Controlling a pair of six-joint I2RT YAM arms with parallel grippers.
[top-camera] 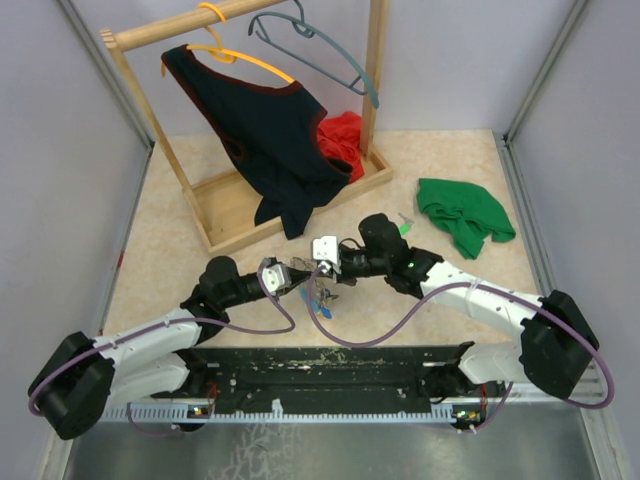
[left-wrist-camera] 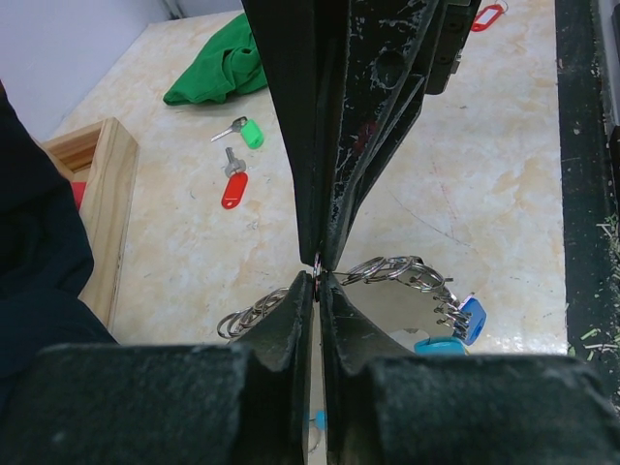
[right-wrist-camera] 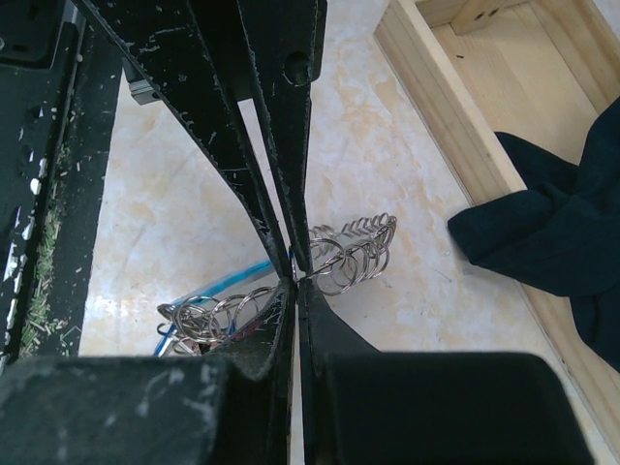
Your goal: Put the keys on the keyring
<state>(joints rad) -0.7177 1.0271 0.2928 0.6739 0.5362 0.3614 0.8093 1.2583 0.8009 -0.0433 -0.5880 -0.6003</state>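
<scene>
Counter: pale marbled counter [top-camera: 180,240] between grey walls, with a wooden rack [top-camera: 225,200] at the back left.
Left gripper: my left gripper [left-wrist-camera: 318,286] is narrowed to a slit, its tips pinching one wire turn of the keyring.
Keyring: the keyring [left-wrist-camera: 392,269] hangs well above the counter between my two grippers, coils fanning out to both sides. Its light-blue band shows in the right wrist view.
Right gripper: my right gripper [right-wrist-camera: 295,286] is closed tight. It meets the left tip to tip on the same wire, as far as I can see.
Done: the blue keys [left-wrist-camera: 470,320] dangle from the coil.
Left to do: the green key [left-wrist-camera: 250,131] and red key [left-wrist-camera: 232,189] lie loose, well apart from the ring, near the green cloth [top-camera: 465,215]. I judge the task partly done.
Counts: one keyring; two blue keys on it; two loose keys, one green and one red. One more red cap [left-wrist-camera: 489,16] sits at the frame edge, and I cannot tell whether it is a key.
</scene>
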